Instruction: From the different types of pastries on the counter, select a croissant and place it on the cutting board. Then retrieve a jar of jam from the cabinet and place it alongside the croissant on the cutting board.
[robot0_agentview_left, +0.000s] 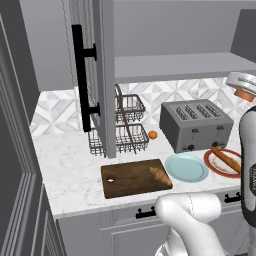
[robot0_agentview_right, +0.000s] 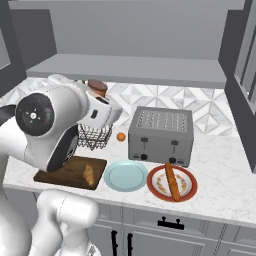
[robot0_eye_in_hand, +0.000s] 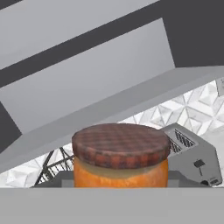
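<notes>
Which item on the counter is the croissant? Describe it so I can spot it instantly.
Find the grey toaster; left of it lies a dark wooden cutting board. The croissant sits on the board's right end, small, golden and ridged, unlike the long thin stick pastry on the red-rimmed plate.

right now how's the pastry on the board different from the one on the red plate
The croissant is short, golden and ridged, lying on the dark cutting board. The stick pastry is long, thin and darker brown, lying on the red-rimmed plate. Both lie flat on the counter's front strip.
</notes>
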